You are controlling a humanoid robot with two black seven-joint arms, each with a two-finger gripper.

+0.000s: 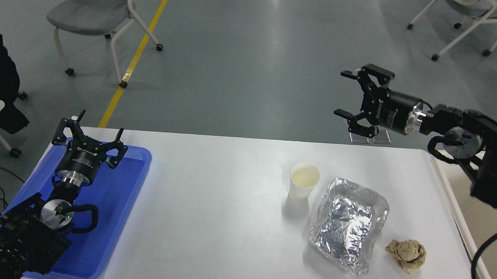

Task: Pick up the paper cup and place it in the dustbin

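Hovering past the table's far right edge, my right gripper [345, 93] is spread wide and empty, the paper cup [303, 181] upright near the foil tray [348, 223].

A crumpled foil tray [348, 226] is seen right of centre, a brown paper ball [406, 253] just beside it; a blue tray [113, 200] is placed far left.
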